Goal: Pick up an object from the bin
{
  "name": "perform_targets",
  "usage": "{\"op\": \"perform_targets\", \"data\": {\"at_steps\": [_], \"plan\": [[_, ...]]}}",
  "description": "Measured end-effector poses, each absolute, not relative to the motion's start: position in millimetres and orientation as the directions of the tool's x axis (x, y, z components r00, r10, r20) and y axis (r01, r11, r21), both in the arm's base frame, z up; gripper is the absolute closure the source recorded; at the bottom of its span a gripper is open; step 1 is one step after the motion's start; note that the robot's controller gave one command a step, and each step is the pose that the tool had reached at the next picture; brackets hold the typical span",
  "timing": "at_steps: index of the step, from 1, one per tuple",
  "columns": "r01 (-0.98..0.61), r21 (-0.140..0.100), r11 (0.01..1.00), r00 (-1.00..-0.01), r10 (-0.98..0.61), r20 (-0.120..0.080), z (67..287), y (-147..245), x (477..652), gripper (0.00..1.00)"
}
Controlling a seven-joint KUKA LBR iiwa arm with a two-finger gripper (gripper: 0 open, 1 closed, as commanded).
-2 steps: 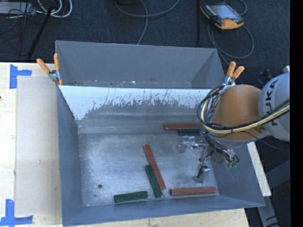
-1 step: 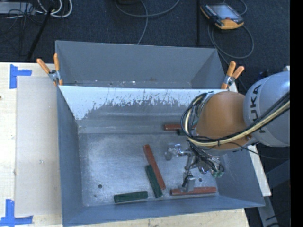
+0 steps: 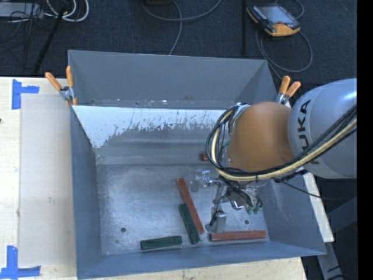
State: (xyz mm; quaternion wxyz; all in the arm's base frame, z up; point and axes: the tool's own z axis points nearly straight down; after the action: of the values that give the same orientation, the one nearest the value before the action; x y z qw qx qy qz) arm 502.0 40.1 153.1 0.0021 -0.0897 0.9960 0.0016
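My gripper (image 3: pixel 220 211) hangs low over the bin floor in the right half, under the arm's orange cover. Just below it, a red-brown flat bar (image 3: pixel 238 235) lies along the front wall. To its left a second red-brown bar (image 3: pixel 189 204) lies at a slant, with a dark green bar (image 3: pixel 188 224) pressed against its lower left side. The gripper stands between the slanted bar and the bar by the front wall, and I see nothing held in it.
Another dark green bar (image 3: pixel 161 243) lies flat near the front wall, left of the others. A small reddish thing (image 3: pixel 204 156) peeks out by the back wall beside the arm's cables. The arm covers the bin's right side.
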Motion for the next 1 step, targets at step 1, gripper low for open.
{"op": "perform_targets", "data": {"at_steps": [1], "plan": [[-0.539,0.003,0.842,-0.842,-0.539,0.005,114.0,27.8,470.2,0.0]]}}
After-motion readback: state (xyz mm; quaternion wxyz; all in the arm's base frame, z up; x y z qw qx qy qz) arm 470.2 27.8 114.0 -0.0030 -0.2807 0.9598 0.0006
